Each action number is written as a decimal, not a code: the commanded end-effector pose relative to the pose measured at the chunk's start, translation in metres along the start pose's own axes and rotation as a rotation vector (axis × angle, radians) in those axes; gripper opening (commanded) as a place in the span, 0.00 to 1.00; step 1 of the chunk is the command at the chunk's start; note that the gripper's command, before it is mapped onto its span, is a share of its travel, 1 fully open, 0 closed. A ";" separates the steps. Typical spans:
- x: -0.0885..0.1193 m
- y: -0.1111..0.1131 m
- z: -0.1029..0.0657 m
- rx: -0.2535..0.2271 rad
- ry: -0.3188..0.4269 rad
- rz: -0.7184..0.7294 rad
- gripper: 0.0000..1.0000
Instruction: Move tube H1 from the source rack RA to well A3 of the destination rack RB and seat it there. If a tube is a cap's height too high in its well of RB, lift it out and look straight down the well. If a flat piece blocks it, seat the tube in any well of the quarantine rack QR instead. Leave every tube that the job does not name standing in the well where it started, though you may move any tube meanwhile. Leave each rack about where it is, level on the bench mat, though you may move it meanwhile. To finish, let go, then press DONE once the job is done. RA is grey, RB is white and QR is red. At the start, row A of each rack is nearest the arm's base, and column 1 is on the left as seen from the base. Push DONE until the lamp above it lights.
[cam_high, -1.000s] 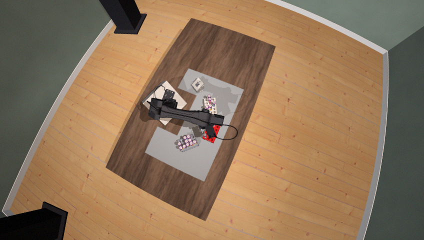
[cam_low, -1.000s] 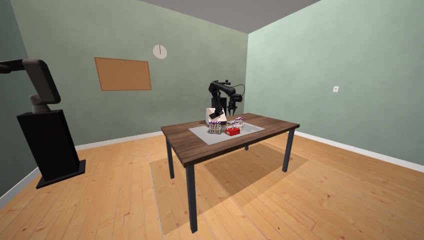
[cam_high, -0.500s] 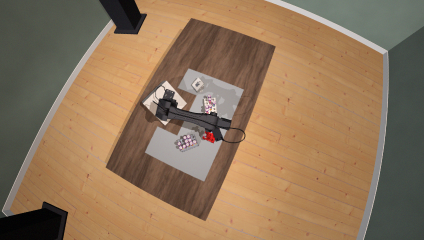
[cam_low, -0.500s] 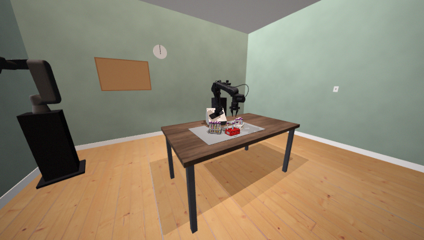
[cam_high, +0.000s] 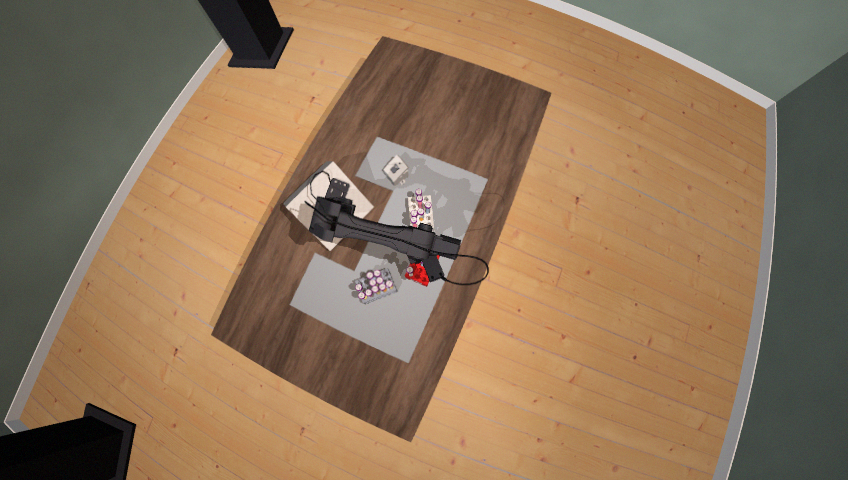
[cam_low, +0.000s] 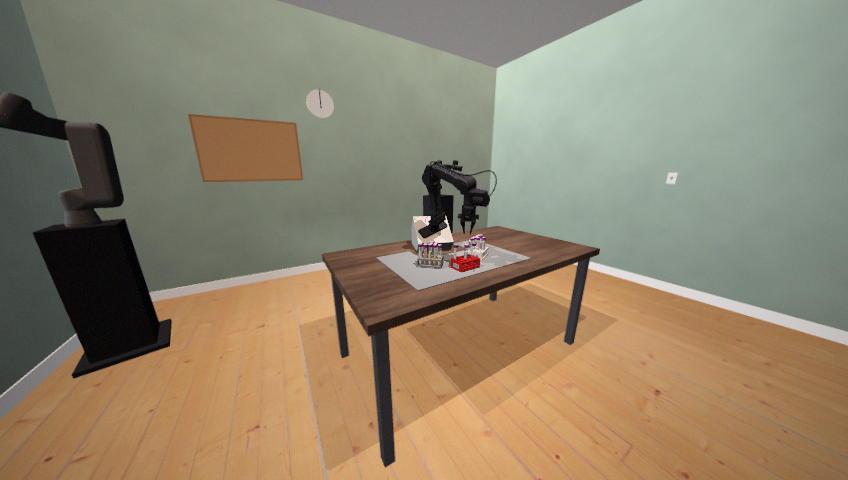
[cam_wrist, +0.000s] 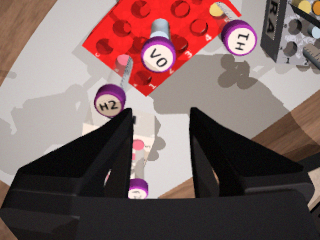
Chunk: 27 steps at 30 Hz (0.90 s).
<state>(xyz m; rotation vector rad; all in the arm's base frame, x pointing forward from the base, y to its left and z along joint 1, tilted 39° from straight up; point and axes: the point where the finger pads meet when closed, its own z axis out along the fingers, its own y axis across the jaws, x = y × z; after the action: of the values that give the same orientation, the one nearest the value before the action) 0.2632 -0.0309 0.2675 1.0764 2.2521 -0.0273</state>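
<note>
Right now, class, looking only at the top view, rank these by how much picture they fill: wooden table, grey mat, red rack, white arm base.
1. Wooden table
2. Grey mat
3. White arm base
4. Red rack, partly hidden
</note>
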 end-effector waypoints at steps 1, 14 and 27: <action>-0.005 -0.001 -0.003 -0.038 -0.030 0.011 0.30; -0.004 0.003 0.027 -0.011 -0.009 0.000 0.30; -0.005 0.004 0.050 -0.013 -0.007 0.000 0.30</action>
<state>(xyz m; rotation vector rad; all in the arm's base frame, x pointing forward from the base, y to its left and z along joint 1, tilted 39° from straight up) 0.2875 -0.0440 0.2344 1.0843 2.2455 -0.0225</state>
